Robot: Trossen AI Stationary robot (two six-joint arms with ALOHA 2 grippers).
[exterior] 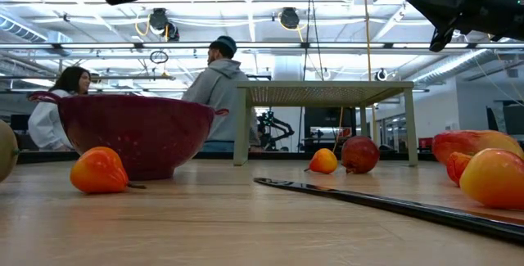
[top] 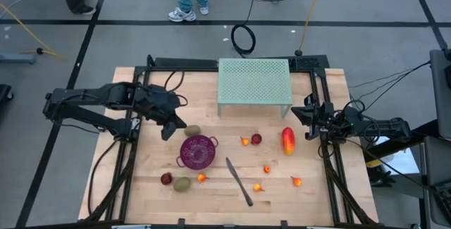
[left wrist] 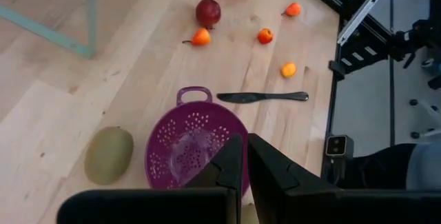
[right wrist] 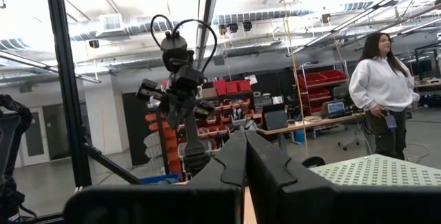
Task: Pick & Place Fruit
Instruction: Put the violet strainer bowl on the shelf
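The left gripper [top: 171, 132] hangs shut and empty above the bench's left half, just beside the purple bowl [top: 198, 151] and a kiwi [top: 192, 130]. The right gripper [top: 308, 115], also shut and empty, waits at the right edge near the mango [top: 288, 140]. Another kiwi [top: 182, 184], 2 dark red fruits [top: 256, 139] and small orange ones [top: 267, 168] lie scattered around the knife [top: 239, 181].

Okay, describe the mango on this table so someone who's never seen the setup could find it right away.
Start at the pale green perforated stand at the back of the wooden table. Just in front of its right leg, toward the right arm, lies the mango. It is the only long red-and-yellow fruit, clearly bigger than the dark red round fruit beside it.
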